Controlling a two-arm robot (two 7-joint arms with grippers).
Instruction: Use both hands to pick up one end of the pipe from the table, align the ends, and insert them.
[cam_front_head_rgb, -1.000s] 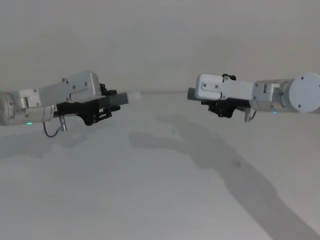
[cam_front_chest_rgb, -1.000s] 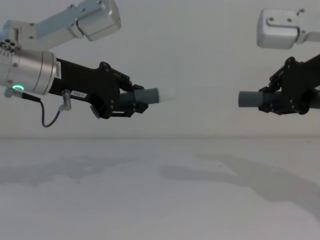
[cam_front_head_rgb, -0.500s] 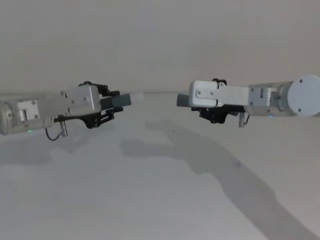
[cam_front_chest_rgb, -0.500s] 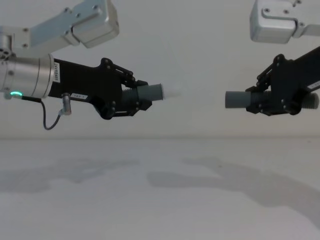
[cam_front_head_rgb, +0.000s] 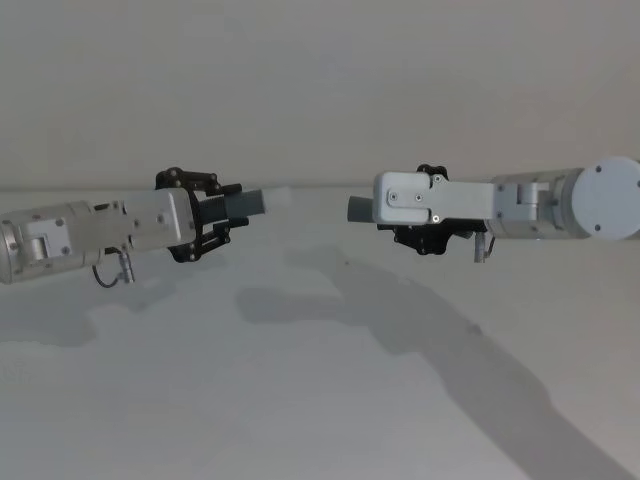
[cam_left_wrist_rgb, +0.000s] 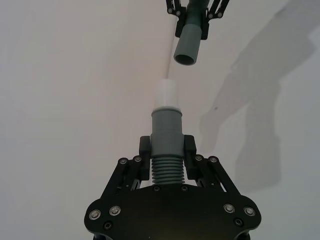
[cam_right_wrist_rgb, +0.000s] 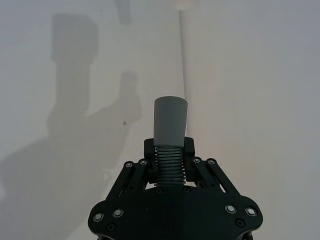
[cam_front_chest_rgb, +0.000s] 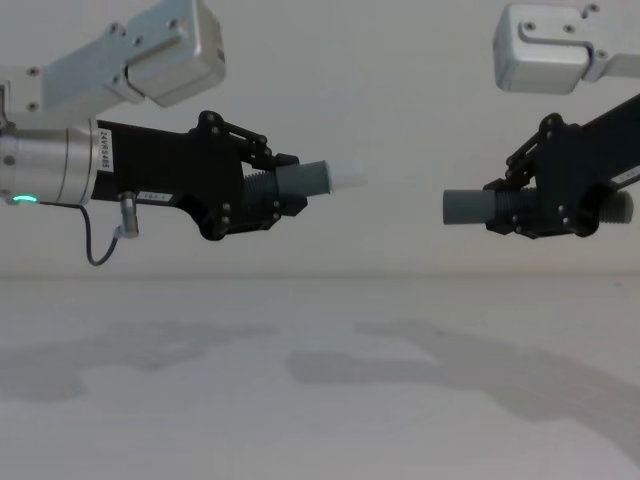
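Note:
Both hands hold pipe pieces in the air above the table (cam_front_head_rgb: 300, 400), pointing at each other. My left gripper (cam_front_chest_rgb: 283, 196) is shut on the ribbed part of one dark grey piece (cam_front_chest_rgb: 312, 180), whose whitish tip (cam_front_chest_rgb: 347, 180) points right. My right gripper (cam_front_chest_rgb: 497, 212) is shut on the other piece, its smooth grey cuff (cam_front_chest_rgb: 465, 207) pointing left. A gap of about one cuff length separates the ends, and the tip sits slightly higher than the cuff. In the left wrist view the tip (cam_left_wrist_rgb: 166, 94) faces the cuff's open mouth (cam_left_wrist_rgb: 187, 50), offset a little sideways.
The white table (cam_front_chest_rgb: 300, 400) carries only the arms' shadows. A white wall stands behind it. A thin black cable (cam_front_chest_rgb: 100, 250) loops under the left wrist.
Both grippers have moved inward toward each other, narrowing the gap between the whitish tip and the grey cuff. Their grips on the pieces are unchanged.

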